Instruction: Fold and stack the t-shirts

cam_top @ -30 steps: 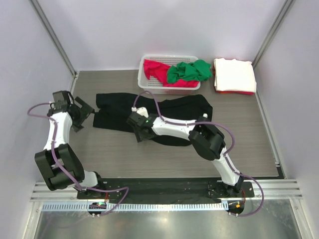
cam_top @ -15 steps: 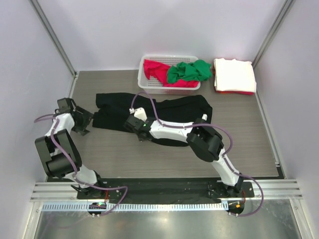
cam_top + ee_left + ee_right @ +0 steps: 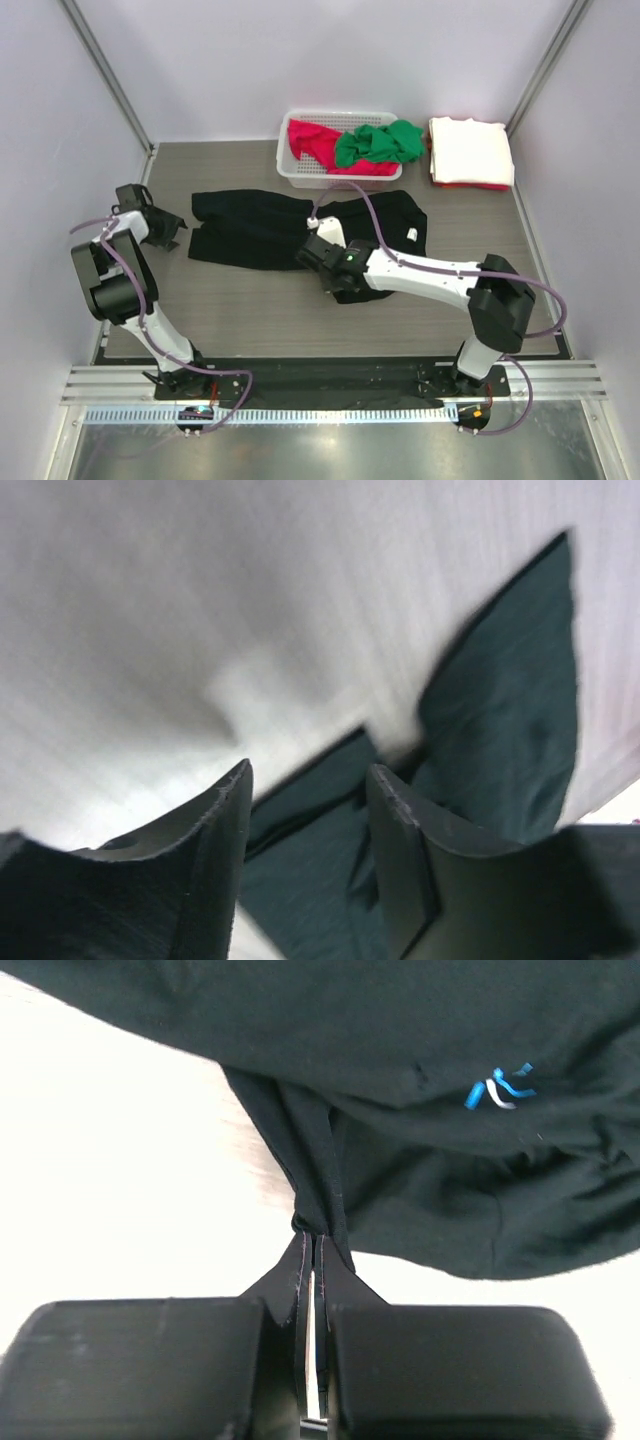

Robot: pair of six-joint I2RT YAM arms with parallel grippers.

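The black t-shirt [image 3: 250,225] lies crumpled across the middle of the table. My right gripper [image 3: 330,275] is shut on a pinched fold of its near edge. In the right wrist view the cloth [image 3: 400,1060] bunches into the shut fingertips [image 3: 312,1238], and a small blue mark shows on it. My left gripper [image 3: 172,228] sits at the shirt's left end. Its fingers [image 3: 225,820] stand apart, with black cloth [image 3: 500,710] lying in the gap and beyond. A red t-shirt [image 3: 310,140] and a green one [image 3: 380,142] fill the basket. A folded white t-shirt [image 3: 470,148] lies at the back right.
The white lattice basket [image 3: 300,178] stands at the back centre, just behind the black shirt. A strip of red shows under the folded white stack. Side walls close in the table left and right.
My right gripper has shut on the black shirt and lifted a fold of it. The left gripper has dropped toward the shirt's left end, its jaws narrowing.
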